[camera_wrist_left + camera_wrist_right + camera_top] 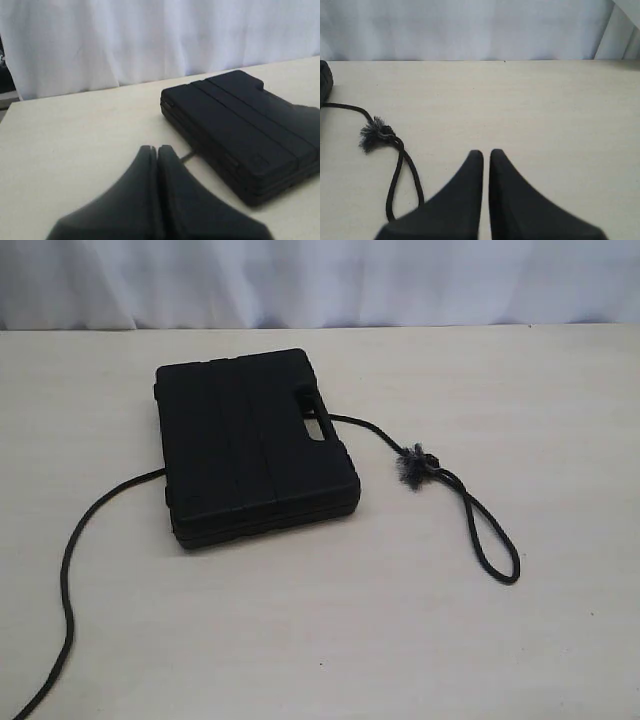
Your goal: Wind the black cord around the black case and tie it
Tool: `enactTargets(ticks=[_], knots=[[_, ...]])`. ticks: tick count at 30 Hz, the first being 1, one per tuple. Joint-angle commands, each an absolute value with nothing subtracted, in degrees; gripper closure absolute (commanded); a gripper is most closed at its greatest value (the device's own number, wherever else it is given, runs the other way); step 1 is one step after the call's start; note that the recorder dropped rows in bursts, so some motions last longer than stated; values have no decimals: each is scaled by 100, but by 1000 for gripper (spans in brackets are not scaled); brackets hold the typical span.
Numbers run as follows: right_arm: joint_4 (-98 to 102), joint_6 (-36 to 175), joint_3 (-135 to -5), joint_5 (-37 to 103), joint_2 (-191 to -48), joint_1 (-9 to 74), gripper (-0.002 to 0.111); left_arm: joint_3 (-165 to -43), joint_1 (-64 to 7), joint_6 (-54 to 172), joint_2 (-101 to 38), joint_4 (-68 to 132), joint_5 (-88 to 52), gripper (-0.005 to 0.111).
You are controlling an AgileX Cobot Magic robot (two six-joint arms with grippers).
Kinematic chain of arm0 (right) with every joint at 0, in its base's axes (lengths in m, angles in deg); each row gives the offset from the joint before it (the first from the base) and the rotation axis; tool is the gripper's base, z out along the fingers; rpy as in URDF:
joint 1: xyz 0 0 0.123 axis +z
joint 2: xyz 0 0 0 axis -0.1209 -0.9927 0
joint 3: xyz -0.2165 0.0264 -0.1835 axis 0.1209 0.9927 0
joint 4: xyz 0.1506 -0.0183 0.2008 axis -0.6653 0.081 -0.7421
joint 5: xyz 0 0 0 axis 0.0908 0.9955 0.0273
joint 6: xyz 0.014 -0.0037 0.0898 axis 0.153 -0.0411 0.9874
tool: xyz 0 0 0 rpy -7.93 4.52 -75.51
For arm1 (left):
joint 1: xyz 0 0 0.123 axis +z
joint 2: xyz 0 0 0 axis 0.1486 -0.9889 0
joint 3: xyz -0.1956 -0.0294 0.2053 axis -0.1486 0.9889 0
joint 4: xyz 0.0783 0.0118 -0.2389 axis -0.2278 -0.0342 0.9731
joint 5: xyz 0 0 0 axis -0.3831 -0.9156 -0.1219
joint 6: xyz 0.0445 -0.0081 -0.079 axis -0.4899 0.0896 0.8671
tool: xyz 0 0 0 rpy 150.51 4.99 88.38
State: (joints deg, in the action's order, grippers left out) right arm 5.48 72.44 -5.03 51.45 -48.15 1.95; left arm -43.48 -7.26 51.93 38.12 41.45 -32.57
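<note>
Wrapping step: not begun.
Black case (250,445): flat on table (420,640).
Black cord (66,580): seemingly passes beneath case, ends trailing either side.
Left gripper (156,152), right gripper (486,155): jaws closed, empty.
Next: open jaws, take cord ends.

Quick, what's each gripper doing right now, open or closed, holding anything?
Left gripper: closed, holding nothing.
Right gripper: closed, holding nothing.
</note>
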Motion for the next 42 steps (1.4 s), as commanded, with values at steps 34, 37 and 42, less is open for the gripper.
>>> enactTargets(ticks=[34, 37, 42], knots=[[-3732, 7667, -494, 3227, -4785, 172, 104, -5781, -721, 9320, 1608, 3143, 1977, 107], [-3720, 7447, -494, 3254, -4785, 172, 104, -7163, -721, 9307, 72, 2957, 81, 107], [-3720, 7214, -494, 3308, -4785, 172, 104, -9887, -1119, 8544, -2598, 1743, -3735, 107]])
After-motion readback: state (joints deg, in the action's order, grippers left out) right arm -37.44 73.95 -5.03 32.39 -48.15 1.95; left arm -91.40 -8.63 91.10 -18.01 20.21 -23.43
